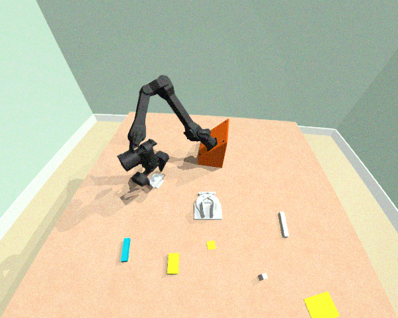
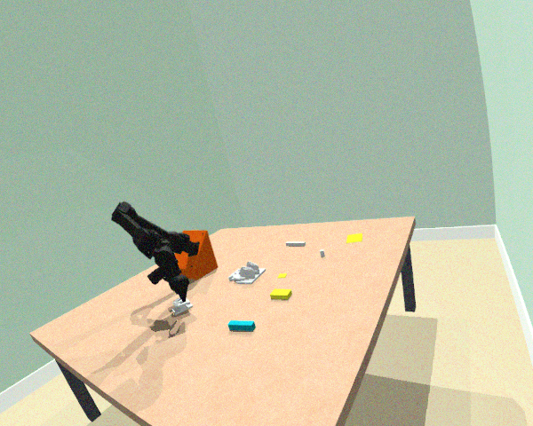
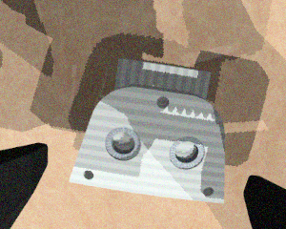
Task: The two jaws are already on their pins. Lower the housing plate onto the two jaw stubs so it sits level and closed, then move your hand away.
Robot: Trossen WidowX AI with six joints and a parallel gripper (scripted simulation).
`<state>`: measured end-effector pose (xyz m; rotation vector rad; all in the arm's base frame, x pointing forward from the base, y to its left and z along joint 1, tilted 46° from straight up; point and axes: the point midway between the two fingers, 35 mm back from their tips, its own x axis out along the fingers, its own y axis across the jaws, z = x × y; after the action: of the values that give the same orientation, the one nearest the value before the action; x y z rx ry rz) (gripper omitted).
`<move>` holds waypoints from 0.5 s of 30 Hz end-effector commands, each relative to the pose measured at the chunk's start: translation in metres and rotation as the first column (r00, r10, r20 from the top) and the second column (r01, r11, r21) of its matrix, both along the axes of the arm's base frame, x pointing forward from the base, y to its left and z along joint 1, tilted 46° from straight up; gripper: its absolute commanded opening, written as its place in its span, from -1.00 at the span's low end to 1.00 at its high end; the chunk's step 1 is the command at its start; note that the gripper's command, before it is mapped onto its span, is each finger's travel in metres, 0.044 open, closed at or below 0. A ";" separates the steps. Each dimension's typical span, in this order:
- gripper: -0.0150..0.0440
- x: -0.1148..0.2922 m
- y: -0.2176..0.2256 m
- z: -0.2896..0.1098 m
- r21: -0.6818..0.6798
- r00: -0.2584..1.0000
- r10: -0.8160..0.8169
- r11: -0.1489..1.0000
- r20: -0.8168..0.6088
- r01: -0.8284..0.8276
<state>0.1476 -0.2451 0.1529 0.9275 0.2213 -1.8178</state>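
The housing plate is a small light grey part with a rounded edge, two round bosses and small dark holes. It lies on the table, away from the jaw assembly. My gripper is open and empty, low above the plate. In the wrist view one finger is on each side of the plate, with a gap on both sides. The white base plate with the two jaws on it lies near the table's middle; the jaw assembly shows small in the exterior view, and its stubs are too small to make out.
An orange wedge stands behind, beside the arm's base. Towards the front lie a cyan block, a yellow block and a small yellow square. A white bar, small cube and larger yellow square lie right.
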 end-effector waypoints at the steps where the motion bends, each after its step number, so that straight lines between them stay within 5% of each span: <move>1: 1.00 -0.001 0.000 -0.004 0.007 1.000 0.005 1.000 -0.008 -0.005; 15: 1.00 -0.003 -0.011 -0.014 0.007 1.000 0.005 1.000 -0.008 -0.005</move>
<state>0.1468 -0.2527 0.1472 0.9282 0.2157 -1.8148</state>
